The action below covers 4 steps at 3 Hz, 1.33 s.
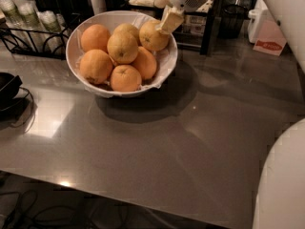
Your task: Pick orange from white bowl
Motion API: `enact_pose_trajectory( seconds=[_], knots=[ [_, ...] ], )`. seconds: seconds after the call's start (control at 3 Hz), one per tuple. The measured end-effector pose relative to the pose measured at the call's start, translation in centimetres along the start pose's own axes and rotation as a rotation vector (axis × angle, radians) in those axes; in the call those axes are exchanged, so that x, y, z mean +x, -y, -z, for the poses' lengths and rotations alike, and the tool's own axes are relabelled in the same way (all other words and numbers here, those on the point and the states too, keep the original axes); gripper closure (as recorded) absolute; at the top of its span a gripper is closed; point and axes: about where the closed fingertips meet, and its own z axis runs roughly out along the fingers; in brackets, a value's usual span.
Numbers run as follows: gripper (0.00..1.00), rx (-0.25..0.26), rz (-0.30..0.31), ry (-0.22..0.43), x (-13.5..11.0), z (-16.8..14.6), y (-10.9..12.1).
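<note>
Gripper hovers at rim of one white bowl holding seven oranges.

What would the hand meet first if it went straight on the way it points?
The hand, above the back-right rim of the white bowl, points down-left at the nearest orange; it would probably meet that first, though depth is unclear.

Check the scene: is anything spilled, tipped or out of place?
Nothing stands out. The bowl sits upright on the table, with all the oranges inside it. The hand is at its far right rim, by one orange.
</note>
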Motion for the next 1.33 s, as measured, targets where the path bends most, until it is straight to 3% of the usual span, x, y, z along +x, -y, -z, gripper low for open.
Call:
enact_pose_trajectory(
  seconds=[0.33,0.67,1.0,1.33],
  knots=[
    [0.11,0.024,0.024,-0.015,-0.4,1.0,0.6],
    [0.00,0.068,0.077,-0.008,-2.0,3.6,1.9],
    [0.10,0.084,0.094,-0.012,-2.5,4.3,2.5],
    [0.27,0.084,0.094,-0.012,-2.5,4.3,2.5]
  ],
)
